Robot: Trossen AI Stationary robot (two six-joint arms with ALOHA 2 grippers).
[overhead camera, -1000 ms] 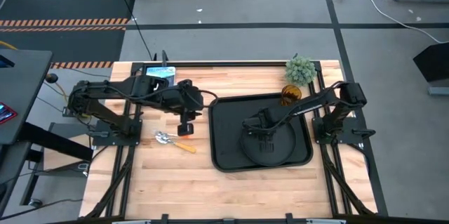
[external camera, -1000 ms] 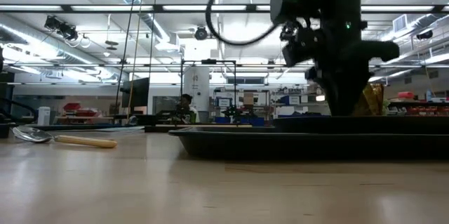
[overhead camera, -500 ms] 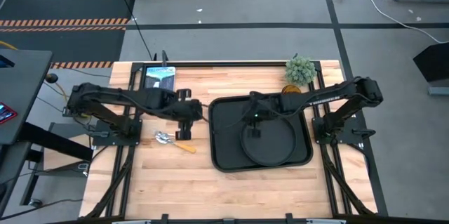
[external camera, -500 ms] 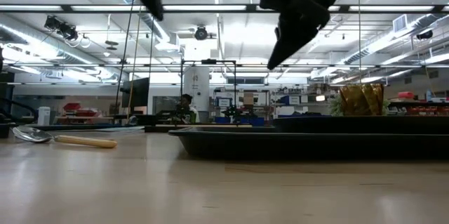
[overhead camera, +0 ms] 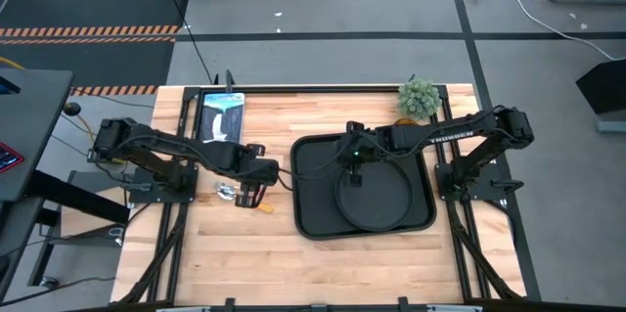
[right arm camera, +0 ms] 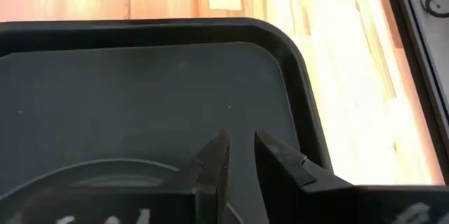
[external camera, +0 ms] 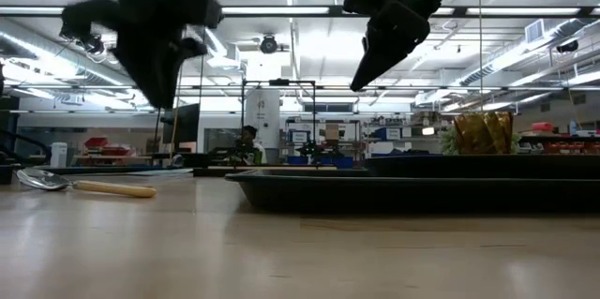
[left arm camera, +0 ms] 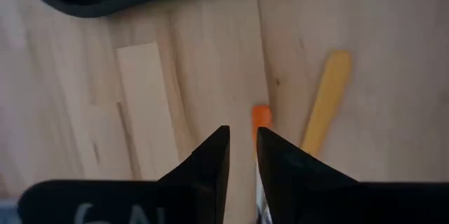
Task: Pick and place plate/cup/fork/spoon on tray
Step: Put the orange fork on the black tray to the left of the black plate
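Note:
The black plate (overhead camera: 380,198) lies flat in the black tray (overhead camera: 313,200), toward its right side. My right gripper (overhead camera: 354,167) hovers slightly open and empty above the tray's far part, well clear of it in the low view (external camera: 367,72). The spoon (external camera: 42,180) and the fork lie side by side on the table left of the tray (overhead camera: 245,198). My left gripper (overhead camera: 250,191) hangs slightly open above them, high in the low view (external camera: 157,83). An orange handle and a yellow one show under its fingers. The amber cup (external camera: 483,133) stands on the table behind the tray.
A small green plant (overhead camera: 419,97) stands at the table's far right, next to the cup. A flat blue and white item (overhead camera: 222,114) lies at the far left. Bare wood (overhead camera: 245,258) lies near the front edge, left of the tray.
My right gripper has risen off the plate and gone toward the far edge; the plate stays flat in the tray. My left gripper has gone toward the near edge and a little left, coming down over the spoon and fork.

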